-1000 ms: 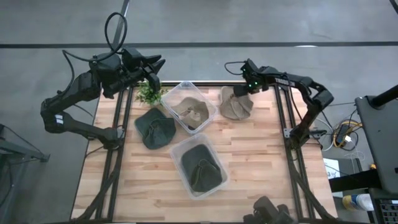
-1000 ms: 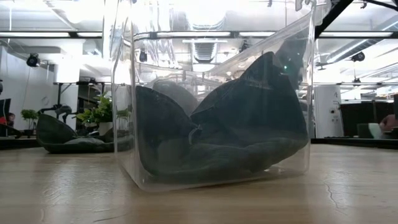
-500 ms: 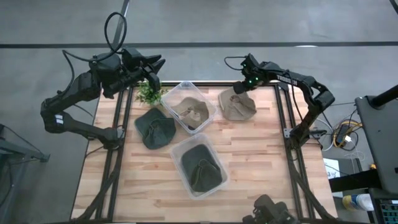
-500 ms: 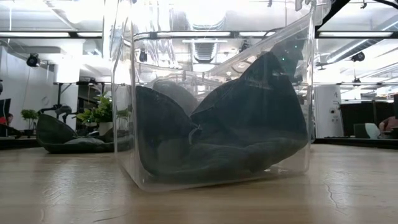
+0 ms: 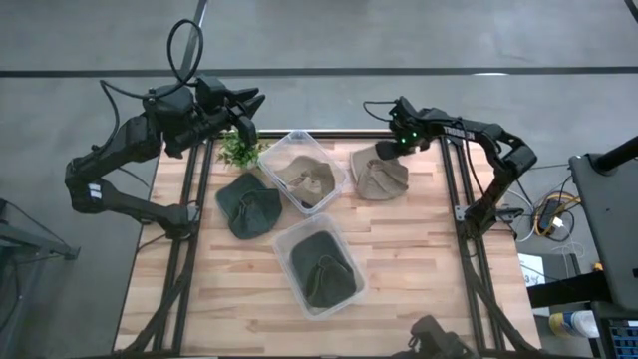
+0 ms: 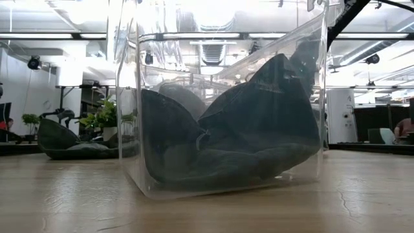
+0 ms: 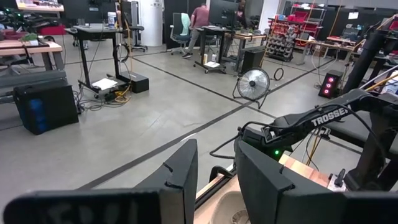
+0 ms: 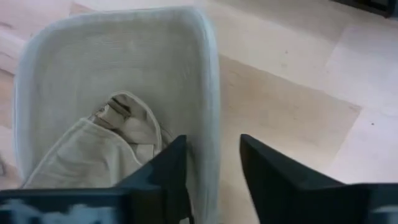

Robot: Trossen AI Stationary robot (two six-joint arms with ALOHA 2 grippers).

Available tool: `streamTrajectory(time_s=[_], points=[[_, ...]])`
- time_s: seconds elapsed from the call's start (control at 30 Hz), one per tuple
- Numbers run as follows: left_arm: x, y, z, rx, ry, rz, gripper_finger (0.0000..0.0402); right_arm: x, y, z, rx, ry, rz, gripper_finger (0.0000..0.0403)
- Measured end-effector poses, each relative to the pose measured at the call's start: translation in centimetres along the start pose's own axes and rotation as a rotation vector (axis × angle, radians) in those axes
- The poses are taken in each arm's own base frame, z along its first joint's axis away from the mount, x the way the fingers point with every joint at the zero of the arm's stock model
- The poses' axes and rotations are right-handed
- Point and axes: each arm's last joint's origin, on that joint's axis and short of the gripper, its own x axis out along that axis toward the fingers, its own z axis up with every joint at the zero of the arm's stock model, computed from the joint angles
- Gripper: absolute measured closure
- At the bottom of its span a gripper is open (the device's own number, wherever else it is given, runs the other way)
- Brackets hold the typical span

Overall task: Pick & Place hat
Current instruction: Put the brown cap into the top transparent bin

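A tan hat [image 5: 381, 179] lies brim-down on the table's far right part. My right gripper [image 5: 385, 150] hovers over the hat's far edge, open. In the right wrist view one finger [image 8: 174, 168] is over the hat [image 8: 99, 74] and the other is over bare wood, with the brim's rim [image 8: 208, 87] between them. A dark green hat [image 5: 247, 204] lies on the table left of centre. Two clear bins hold one hat each: a tan one [image 5: 307, 178] and a dark green one [image 5: 321, 267]. My left gripper [image 5: 247, 104] waits open, raised beyond the far left corner. My right gripper comes from above, slanting, with the tan hat's brim rim [image 8: 210, 124] between its open fingers. Whether a finger touches the brim, I cannot tell. The hat rests on the table.
A small green plant [image 5: 239, 150] stands at the far edge next to the left arm. In the low view the near bin [image 6: 220, 129] fills the middle, and the dark hat [image 6: 71, 145] and the plant [image 6: 103, 120] sit behind it on the left. Bare wood lies right of the bins.
The tan hat has settled a little toward the table's near edge and lies flatter than a second ago. My right gripper has stayed over its far edge, shifting only slightly. The left arm has kept still.
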Motion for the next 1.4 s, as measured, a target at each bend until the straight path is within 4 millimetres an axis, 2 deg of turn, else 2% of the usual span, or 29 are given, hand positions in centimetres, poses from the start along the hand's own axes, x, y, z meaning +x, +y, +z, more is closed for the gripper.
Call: streamTrajectory(time_s=[0.1,0.2,0.3,0.43,0.5,0.63,0.87,1.13,1.27,1.4], points=[[0.0,0.0,0.0,0.000,0.000,0.000,0.0298,0.2,-0.3,-0.1,0.005,0.004,0.000,0.0230],[0.0,0.0,0.0,0.000,0.000,0.000,0.0298,0.2,-0.3,0.0,0.004,-0.014,0.003,0.0225],[0.0,0.0,0.0,0.000,0.000,0.000,0.0298,0.2,-0.3,0.2,0.009,-0.025,0.008,0.0262],[0.0,0.0,0.0,0.000,0.000,0.000,0.0298,0.2,-0.3,0.2,0.004,-0.015,0.051,0.0365],[0.0,0.0,0.0,0.000,0.000,0.000,0.0298,0.1,-0.3,0.3,0.014,-0.014,0.064,0.0382],[0.0,0.0,0.0,0.001,0.000,0.000,0.0298,-0.9,0.0,0.3,0.026,0.019,0.066,0.0390],[0.0,0.0,-0.1,0.010,0.011,0.001,0.0298,-6.9,1.3,1.1,-0.039,-0.027,0.084,0.0391],[0.0,0.0,-0.2,0.048,0.018,0.002,0.0298,-15.7,3.4,1.8,-0.099,-0.174,0.139,0.0392],[0.0,0.0,-0.2,0.050,0.018,0.003,0.0298,-19.9,4.6,1.9,-0.151,-0.265,0.209,0.0392],[0.2,0.0,-0.5,0.052,0.025,0.004,0.0298,-23.2,5.9,2.0,-0.171,-0.341,0.321,0.0392]])
